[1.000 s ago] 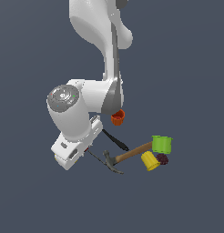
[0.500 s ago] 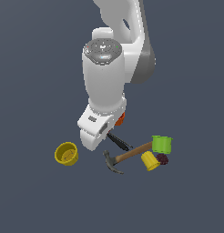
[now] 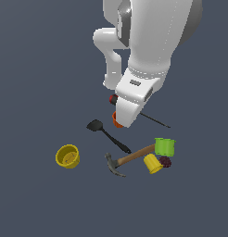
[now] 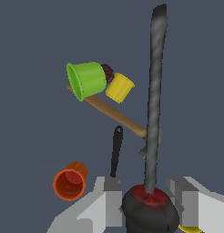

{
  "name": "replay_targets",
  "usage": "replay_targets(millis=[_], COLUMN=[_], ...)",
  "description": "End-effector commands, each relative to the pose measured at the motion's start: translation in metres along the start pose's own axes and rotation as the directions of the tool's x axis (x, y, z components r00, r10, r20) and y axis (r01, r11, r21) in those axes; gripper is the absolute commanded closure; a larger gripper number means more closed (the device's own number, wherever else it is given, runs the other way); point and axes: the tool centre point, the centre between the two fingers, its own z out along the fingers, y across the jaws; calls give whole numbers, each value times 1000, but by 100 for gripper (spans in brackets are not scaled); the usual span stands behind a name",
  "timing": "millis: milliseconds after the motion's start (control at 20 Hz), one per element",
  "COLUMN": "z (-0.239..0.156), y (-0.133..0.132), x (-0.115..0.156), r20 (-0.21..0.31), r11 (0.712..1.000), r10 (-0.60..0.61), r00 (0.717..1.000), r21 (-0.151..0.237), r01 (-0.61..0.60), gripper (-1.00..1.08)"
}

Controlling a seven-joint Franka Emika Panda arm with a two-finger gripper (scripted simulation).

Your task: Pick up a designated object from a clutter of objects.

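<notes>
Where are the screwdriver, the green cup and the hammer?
screwdriver (image 4: 153,113): wrist view, mid shaft.
green cup (image 3: 165,146): exterior view, side wall.
hammer (image 3: 134,156): exterior view, wooden handle.

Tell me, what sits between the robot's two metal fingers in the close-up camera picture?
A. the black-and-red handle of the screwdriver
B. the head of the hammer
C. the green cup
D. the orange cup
A: in the wrist view the screwdriver has its thick black-and-red handle lying between the fingers of the gripper, its shaft pointing away; the green cup, hammer and orange cup lie apart.
</notes>
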Motion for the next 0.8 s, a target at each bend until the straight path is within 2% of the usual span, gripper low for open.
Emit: replay_targets(millis=[0, 400, 750], z=[-22, -86, -117], y=[-19, -72, -96], x=[15, 60, 83], r20=[0, -1, -3], r11=[1000, 1000, 1000], r10=[0, 1, 1], r00=[1000, 1000, 1000], r21=[0, 0, 1], r01=[0, -1, -1], gripper=[108, 108, 108])
